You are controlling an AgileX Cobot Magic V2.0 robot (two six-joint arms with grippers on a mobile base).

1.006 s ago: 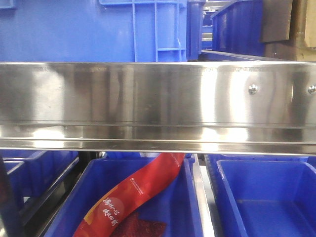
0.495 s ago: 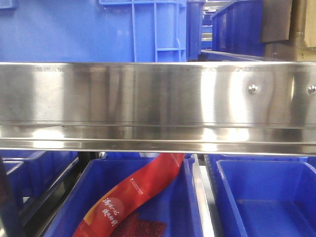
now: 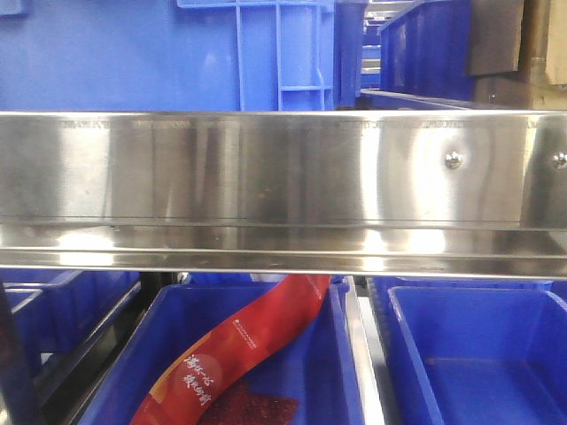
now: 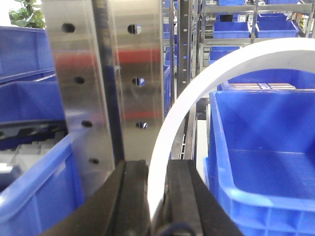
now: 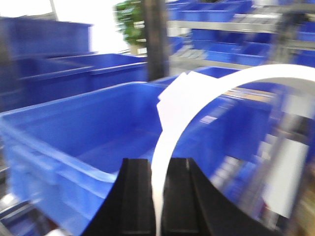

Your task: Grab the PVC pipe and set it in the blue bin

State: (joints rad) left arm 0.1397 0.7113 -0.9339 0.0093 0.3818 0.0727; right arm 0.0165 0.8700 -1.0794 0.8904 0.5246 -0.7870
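Note:
In the left wrist view my left gripper [image 4: 157,166] is shut on a white curved PVC pipe [image 4: 197,83], which arcs up and to the right over a blue bin [image 4: 266,132]. In the blurred right wrist view my right gripper [image 5: 159,164] is shut on a second white curved PVC pipe [image 5: 211,88]. This one arcs right above a large blue bin [image 5: 54,167] with nothing in it. Neither gripper nor pipe shows in the front view.
A wide steel shelf rail [image 3: 283,186] fills the middle of the front view. Below it sit a blue bin [image 3: 323,372] holding a red packet [image 3: 239,341] and another blue bin [image 3: 478,354]. A perforated steel upright [image 4: 108,83] stands just left of my left gripper.

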